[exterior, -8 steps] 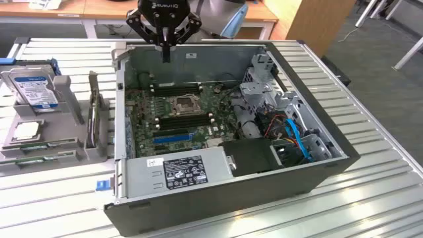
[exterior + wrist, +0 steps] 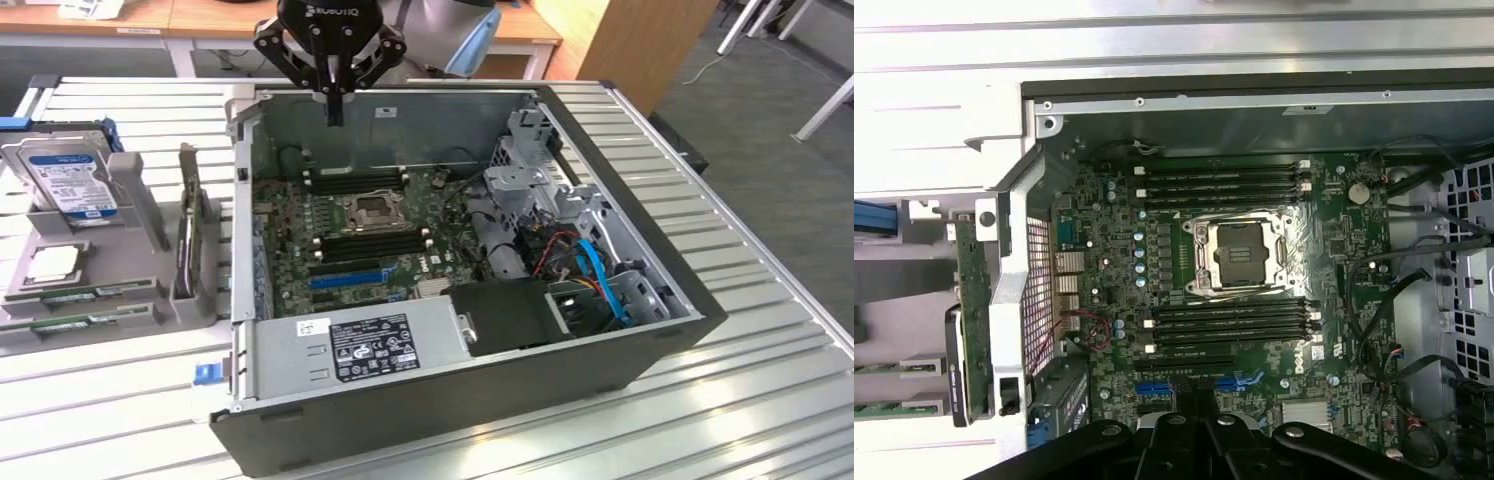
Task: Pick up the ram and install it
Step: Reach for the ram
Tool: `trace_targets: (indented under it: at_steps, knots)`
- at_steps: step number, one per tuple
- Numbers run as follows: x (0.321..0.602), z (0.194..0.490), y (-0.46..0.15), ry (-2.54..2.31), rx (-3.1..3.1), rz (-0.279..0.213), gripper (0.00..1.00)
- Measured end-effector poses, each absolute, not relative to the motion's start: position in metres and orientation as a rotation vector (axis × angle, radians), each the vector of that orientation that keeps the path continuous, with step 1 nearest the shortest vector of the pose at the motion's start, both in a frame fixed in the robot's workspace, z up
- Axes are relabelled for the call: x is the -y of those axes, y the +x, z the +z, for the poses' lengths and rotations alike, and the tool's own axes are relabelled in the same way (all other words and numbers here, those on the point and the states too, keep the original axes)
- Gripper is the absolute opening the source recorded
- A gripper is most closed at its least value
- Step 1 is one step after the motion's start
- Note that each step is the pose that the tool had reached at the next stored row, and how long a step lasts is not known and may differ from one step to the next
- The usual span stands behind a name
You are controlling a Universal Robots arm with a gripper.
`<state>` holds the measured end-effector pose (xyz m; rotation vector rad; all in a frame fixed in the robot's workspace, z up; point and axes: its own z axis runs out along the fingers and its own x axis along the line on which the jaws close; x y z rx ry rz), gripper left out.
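Observation:
Two ram sticks (image 2: 83, 293) lie flat in a grey holder (image 2: 134, 200) at the exterior view's left, outside the case; the wrist view catches their green ends (image 2: 884, 367). My gripper (image 2: 334, 110) hangs above the back wall of the open computer case (image 2: 667, 300), its fingers pressed together and holding nothing. In the wrist view the black fingers (image 2: 1199, 425) point down over the motherboard (image 2: 1334, 370). Black memory slots (image 2: 374, 245) run on both sides of the processor socket (image 2: 371, 210), and the wrist view also shows these slots (image 2: 1234, 325).
A hard drive (image 2: 67, 180) with a blue-and-white label stands in the grey holder, a thin dark card (image 2: 187, 235) upright beside it. Inside the case sit the power supply (image 2: 360, 345), a drive cage (image 2: 534, 180) and blue and red cables (image 2: 594, 270). Slatted metal table (image 2: 747, 400) all around.

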<state>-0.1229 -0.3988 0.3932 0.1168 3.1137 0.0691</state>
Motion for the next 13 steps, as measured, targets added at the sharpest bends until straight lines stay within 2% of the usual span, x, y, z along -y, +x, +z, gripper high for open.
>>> trace_targets:
  at_steps: [13]
  knots:
    - [0.3988, 0.3933, -0.1292, 0.117, -3.114, 0.069, 0.1]
